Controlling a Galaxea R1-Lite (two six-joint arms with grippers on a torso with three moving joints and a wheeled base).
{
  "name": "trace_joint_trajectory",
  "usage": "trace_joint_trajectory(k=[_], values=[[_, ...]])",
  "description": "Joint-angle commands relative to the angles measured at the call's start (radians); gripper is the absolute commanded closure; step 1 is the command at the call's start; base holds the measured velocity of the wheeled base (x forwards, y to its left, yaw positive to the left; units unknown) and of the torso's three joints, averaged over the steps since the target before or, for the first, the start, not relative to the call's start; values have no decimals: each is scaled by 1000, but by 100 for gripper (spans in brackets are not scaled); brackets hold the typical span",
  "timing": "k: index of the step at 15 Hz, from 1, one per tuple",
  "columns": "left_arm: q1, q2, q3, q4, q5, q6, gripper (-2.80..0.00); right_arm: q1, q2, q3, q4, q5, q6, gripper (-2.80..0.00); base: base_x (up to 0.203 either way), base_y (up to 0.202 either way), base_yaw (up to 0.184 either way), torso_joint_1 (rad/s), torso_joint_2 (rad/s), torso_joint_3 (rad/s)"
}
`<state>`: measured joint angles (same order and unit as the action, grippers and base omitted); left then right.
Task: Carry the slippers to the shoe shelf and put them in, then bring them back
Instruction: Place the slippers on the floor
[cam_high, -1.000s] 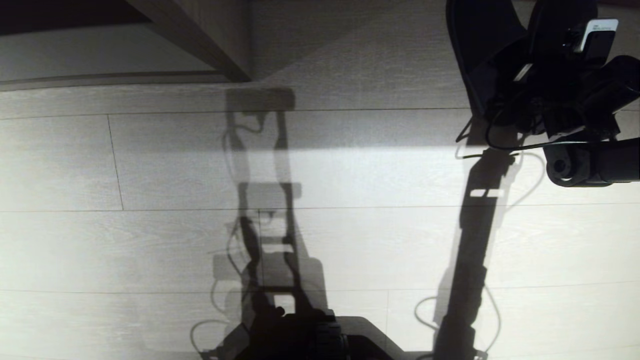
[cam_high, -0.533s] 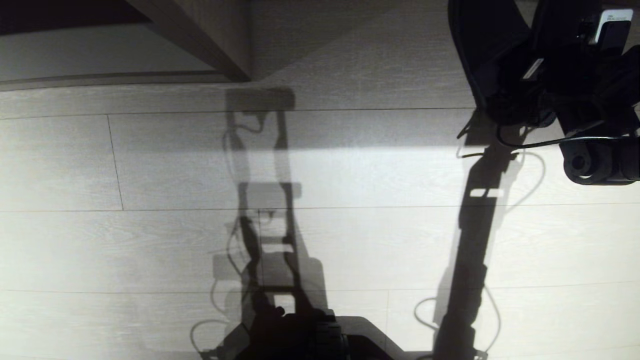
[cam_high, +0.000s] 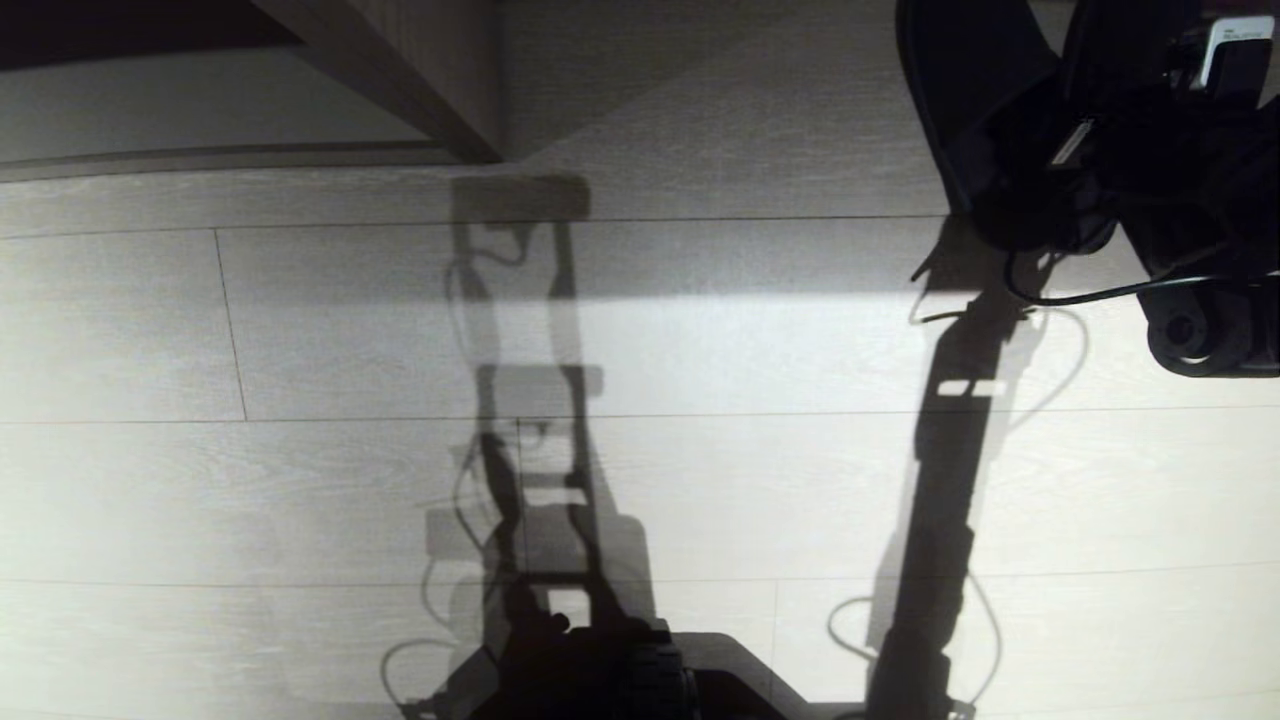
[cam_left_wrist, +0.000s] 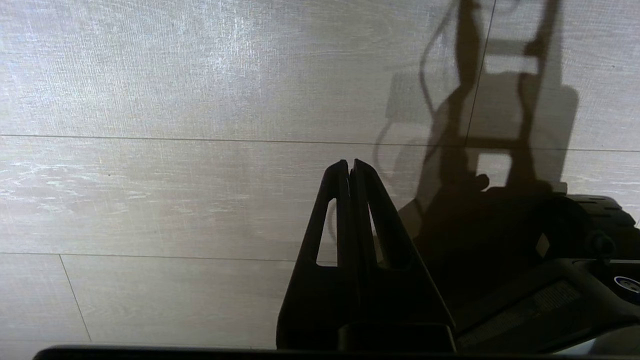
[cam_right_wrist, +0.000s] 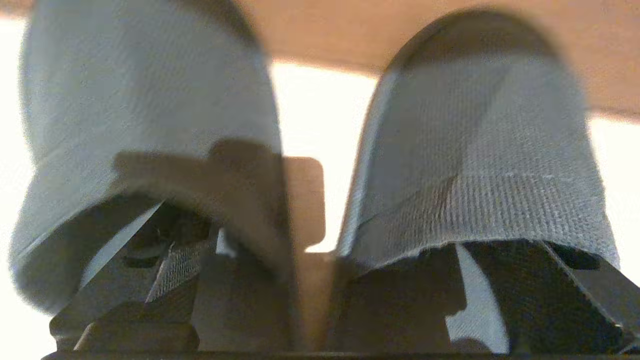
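The two grey-blue ribbed slippers, one (cam_right_wrist: 150, 100) and the other (cam_right_wrist: 475, 150), lie side by side, toes pointing away from my right gripper (cam_right_wrist: 312, 225). That gripper is open wide, and each finger (cam_right_wrist: 525, 295) is tucked into one slipper's opening, so the tips are hidden. In the head view a slipper shows as a dark shape (cam_high: 960, 100) at the top right, under my right arm (cam_high: 1130, 140). The shoe shelf (cam_high: 200, 110) lies at the top left, with a pale base board, an upright divider and a dark back. My left gripper (cam_left_wrist: 350, 165) is shut and empty over the floor.
Pale plank flooring (cam_high: 300, 480) fills the head view, crossed by my arms' shadows. My dark base (cam_high: 620, 670) sits at the bottom edge. A black cable (cam_high: 1080, 295) loops under the right wrist. A tan wood band (cam_right_wrist: 400, 30) runs beyond the slippers' toes.
My right wrist has shifted to the right in the head view while the dark slipper shape stays where it was. The left arm has not moved.
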<state>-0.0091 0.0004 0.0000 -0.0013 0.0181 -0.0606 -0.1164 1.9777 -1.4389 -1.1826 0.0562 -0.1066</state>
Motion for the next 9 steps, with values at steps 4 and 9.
trace_joint_trajectory(k=[4, 9], values=[[0, 0, 0, 0, 0, -1, 0, 0, -57, 65, 18, 36, -1, -280, 0, 0, 0, 0, 0, 0], [0, 0, 0, 0, 0, -1, 0, 0, -97, 126, 38, 67, -5, -280, 0, 0, 0, 0, 0, 0]])
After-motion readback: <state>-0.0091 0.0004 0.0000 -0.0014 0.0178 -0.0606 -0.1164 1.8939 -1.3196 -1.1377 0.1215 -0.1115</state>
